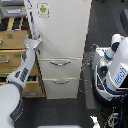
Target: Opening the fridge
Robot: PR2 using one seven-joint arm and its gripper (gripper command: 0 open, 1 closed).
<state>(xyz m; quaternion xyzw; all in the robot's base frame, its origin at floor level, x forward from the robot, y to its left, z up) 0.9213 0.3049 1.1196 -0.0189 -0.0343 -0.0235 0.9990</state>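
So the fridge [62, 40] stands mid-frame, wooden cabinet [12, 55] on the exterior view's left. The claw [34, 44] sits right at the fridge door's left edge; can't tell if it's clamped or open.

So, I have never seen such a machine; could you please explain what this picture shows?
This is one picture from a camera looking down into a room. The white and grey limb at the lower left is a robot arm. Its tool reaches the left edge of the tall white fridge, which has a green sticker and two lower drawers. Whether the tool grips anything is too blurred to tell. Behind the arm stands a wooden cabinet. At the right is another white machine.
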